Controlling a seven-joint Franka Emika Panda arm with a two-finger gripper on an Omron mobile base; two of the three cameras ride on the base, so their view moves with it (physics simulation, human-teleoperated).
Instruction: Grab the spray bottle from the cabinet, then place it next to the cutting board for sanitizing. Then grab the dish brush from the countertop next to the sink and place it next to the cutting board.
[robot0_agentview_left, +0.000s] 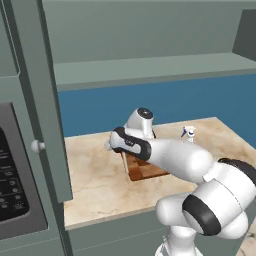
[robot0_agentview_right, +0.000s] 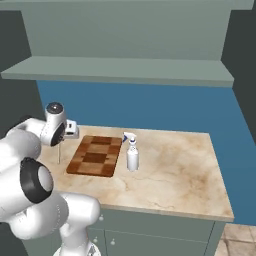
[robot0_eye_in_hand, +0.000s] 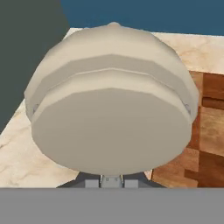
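gripper (robot0_eye_in_hand: 111, 181) clamped on the dish brush (robot0_eye_in_hand: 111, 113), handle hanging straight down, just left of the cutting board (robot0_agentview_right: 95, 155).

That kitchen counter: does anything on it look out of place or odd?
Little stands out. The spray bottle stands upright beside the cutting board, which lies flat. The one odd sight: the dish brush hangs in the shut claw over the counter, left of the board.

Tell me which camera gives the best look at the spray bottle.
The right base view: the spray bottle stands upright and unblocked, just right of the cutting board. In the left base view the arm covers its lower part. The hand view faces the dish brush instead.
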